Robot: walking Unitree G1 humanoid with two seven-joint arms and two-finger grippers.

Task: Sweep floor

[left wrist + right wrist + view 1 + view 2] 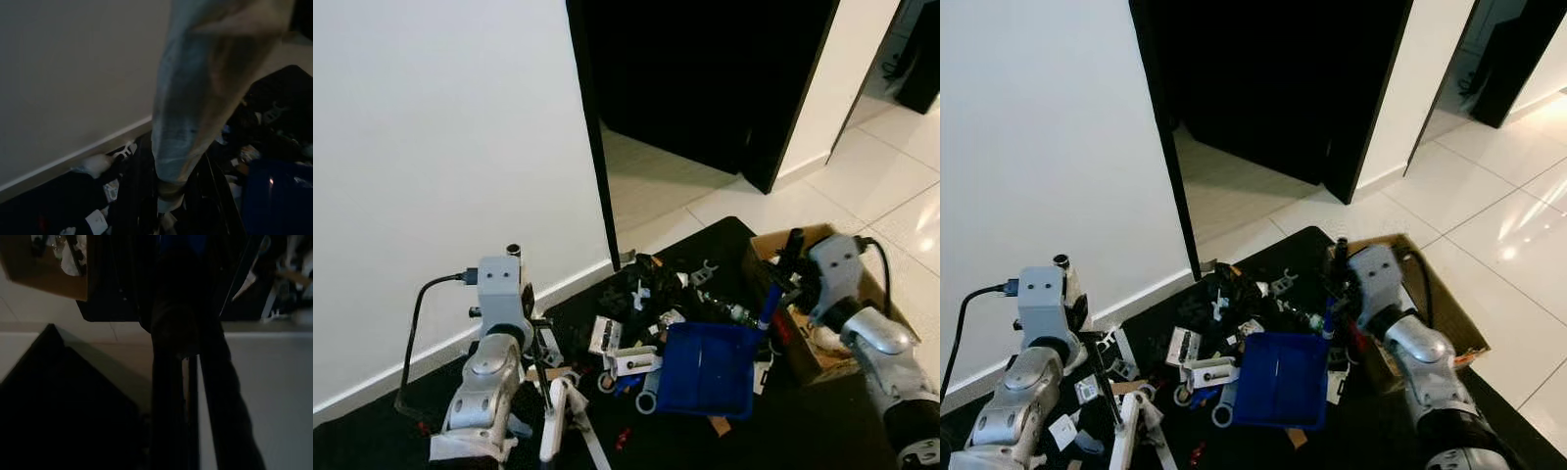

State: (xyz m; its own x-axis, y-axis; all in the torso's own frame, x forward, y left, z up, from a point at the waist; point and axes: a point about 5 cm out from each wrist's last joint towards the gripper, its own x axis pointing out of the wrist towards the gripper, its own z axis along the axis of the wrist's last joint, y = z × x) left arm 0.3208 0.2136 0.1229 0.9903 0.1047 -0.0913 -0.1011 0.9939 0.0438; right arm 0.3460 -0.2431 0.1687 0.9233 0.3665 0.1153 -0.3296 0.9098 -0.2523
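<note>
A blue dustpan (705, 370) lies flat on the black mat (803, 421), near the mat's middle, with its open mouth facing the litter (641, 313) heaped against its left rim. Its blue handle (769, 305) rises at a slant from the back right corner toward the right gripper (781, 284), whose fingers are pinched on that handle; the right wrist view is dark, but the black fingers (168, 382) run close together along a dark shaft there.

The litter is a jumble of white, grey and black scraps: small cartons, plastic brackets, a ring (646, 402) just beside the dustpan's front left corner, and bits of card. It spreads from the dustpan toward the mat's edge by the wall.

On the left side of the mat, the left gripper (544, 377) is closed on a pale broom handle (195, 98). In the left wrist view that handle stands large and blurred between the fingers, running down toward the mat. In the head views, a white piece (554, 421) sits just below the gripper, near the mat's front edge.

An open cardboard box (822, 362) with odds and ends inside sits at the mat's right edge, behind the right arm. Beyond the mat lie pale floor tiles (901, 196), a white wall (440, 147) and a dark doorway (705, 78).
</note>
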